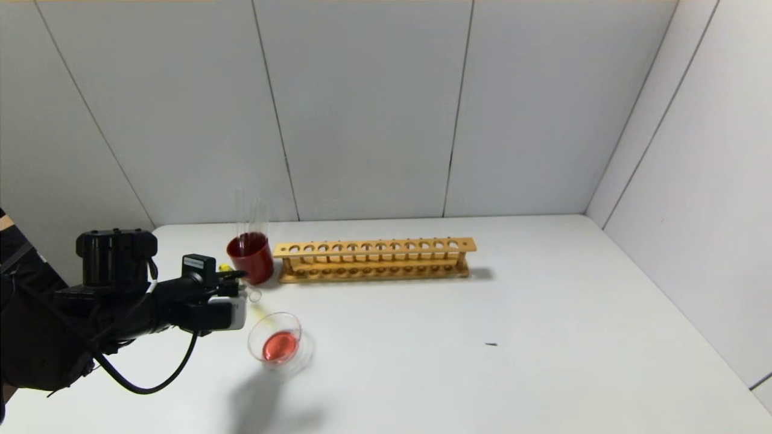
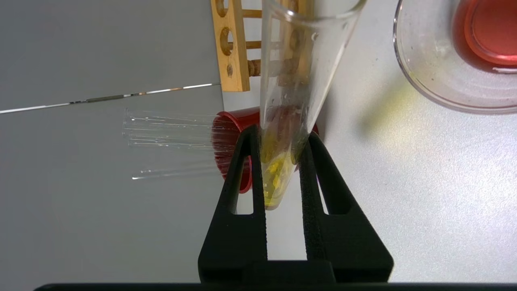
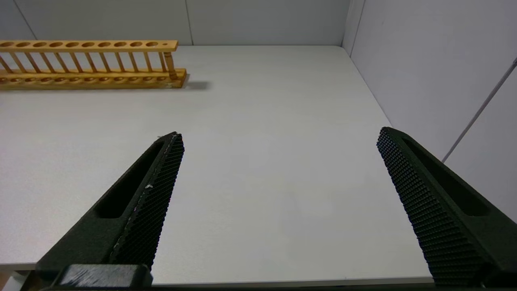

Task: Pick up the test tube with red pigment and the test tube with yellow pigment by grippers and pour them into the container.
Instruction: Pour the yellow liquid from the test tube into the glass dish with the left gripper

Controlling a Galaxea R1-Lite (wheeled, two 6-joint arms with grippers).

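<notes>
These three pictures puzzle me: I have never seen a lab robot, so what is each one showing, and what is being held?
It is a robot with two arms, each ending in a two-fingered gripper. The wide picture comes from a camera on its head, looking down at a white table. The other two come from cameras on its wrists.

On the table lie a wooden test tube rack, a dark red cup with clear tubes standing in it, and the container, a low glass dish with red liquid in it.

The left gripper is shut on the test tube with yellow pigment, tipped with its mouth towards the dish; yellow liquid sits at its closed end.

The right gripper is open, holds nothing, and is over bare table away from the work.
</notes>
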